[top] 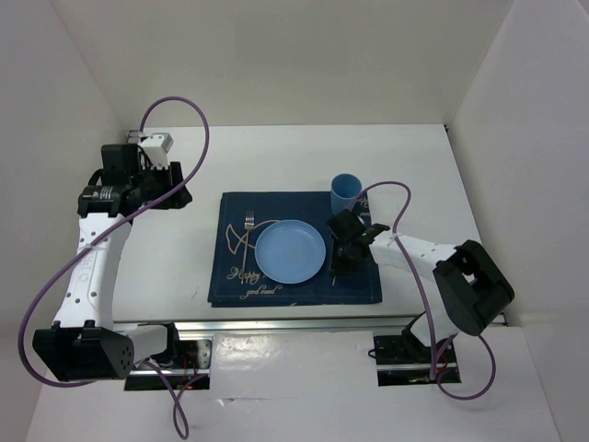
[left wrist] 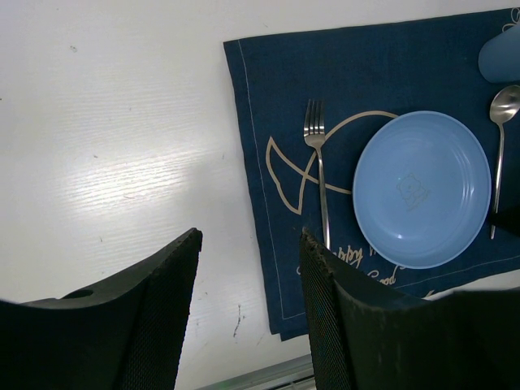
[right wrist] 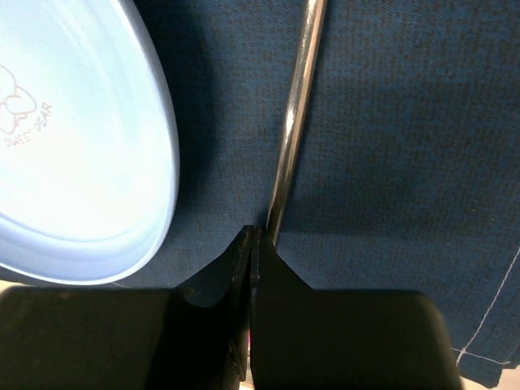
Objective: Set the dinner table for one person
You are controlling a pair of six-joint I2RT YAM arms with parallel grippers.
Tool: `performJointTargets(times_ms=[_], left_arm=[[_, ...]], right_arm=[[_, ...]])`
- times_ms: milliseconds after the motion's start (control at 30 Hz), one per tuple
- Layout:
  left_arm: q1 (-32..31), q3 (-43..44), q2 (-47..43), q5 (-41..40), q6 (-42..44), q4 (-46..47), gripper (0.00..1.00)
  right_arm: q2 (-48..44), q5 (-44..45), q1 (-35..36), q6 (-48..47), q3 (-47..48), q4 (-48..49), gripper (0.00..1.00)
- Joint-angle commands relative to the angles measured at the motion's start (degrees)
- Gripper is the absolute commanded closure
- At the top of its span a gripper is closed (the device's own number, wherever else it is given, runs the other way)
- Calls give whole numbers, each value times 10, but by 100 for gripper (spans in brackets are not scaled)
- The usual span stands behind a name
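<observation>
Right gripper [right wrist: 252, 244] is clamped on the end of the spoon [right wrist: 296, 106] handle: its wrist view shows both black fingers pressed together with the thin steel shaft running in at their tips. Left gripper [left wrist: 250, 244] hangs released, its 2 fingers spread wide with nothing between them.

Largest is the dinner table [top: 276, 157], a flat white top that fills the enclosure between 3 white walls [top: 276, 55], with a metal rail [top: 276, 324] along its near edge. A dark blue placemat [top: 294, 290] lies at the middle of that near edge, square to it. On the mat sits 1 round light-blue plate [top: 290, 250], a blue cup [top: 345, 191] upright at the mat's far right corner, and a fork [top: 248, 226] just left of the plate, tines toward the far edge.

From overhead the right gripper hides most of the spoon. The left wrist view shows most of it, lying flat just right of the plate with its bowl toward the far edge. That view also shows the left gripper above bare tabletop between the mat and the left edge.
</observation>
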Motion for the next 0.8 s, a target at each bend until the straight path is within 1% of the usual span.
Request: performJointTargets(times_ms=[0,133,467,600,667,700,767], left_arm=[[3,4,-14,5,9,19,41],[3,4,-14,5,9,14,41],[3,4,-14,10,9,14,41],[3,4,-19,10,9,14,39],[3,4,-19,10,9,14,39],[3,4,-19,10,9,14,39],[3,4,-19,5,9,14,39]], right_arm=[[-2,24,5,6,9,-16,100],[3,19,5,-2,-2,-7,100],[-16,43,5,-2,11,-38,100],[-21,20,5,-2,17,-27,100],[-39,14,5,-2,24,-21,100],[-48,14,5,-2,40,-21,99],[-88,21,5,-2,64,-27,92]])
